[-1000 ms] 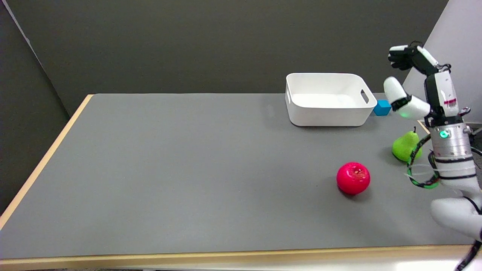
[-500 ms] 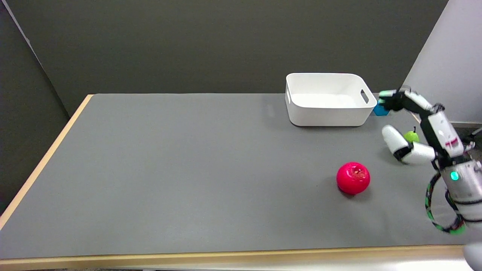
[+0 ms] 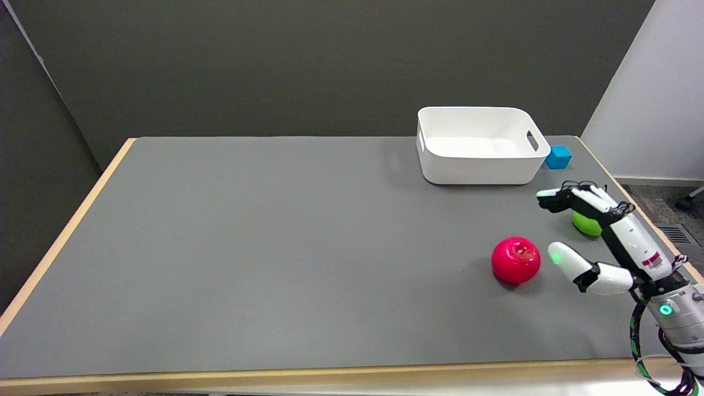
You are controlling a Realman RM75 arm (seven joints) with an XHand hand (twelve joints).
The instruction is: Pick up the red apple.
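The red apple sits upright on the grey table, right of centre and toward the near edge. My right hand hovers just to its right, fingers spread and holding nothing. The thumb tip is a short gap from the apple's right side, not touching it. The other fingers reach out farther back, above the level of the apple.
A green pear lies right behind my hand, mostly hidden by it. A white bin stands at the back right, with a small blue cube beside it. The table's right edge runs close to my arm.
My right hand has come down from high above the bin's right side to hover well above the table near the apple. The apple, pear, bin and cube have stayed put.
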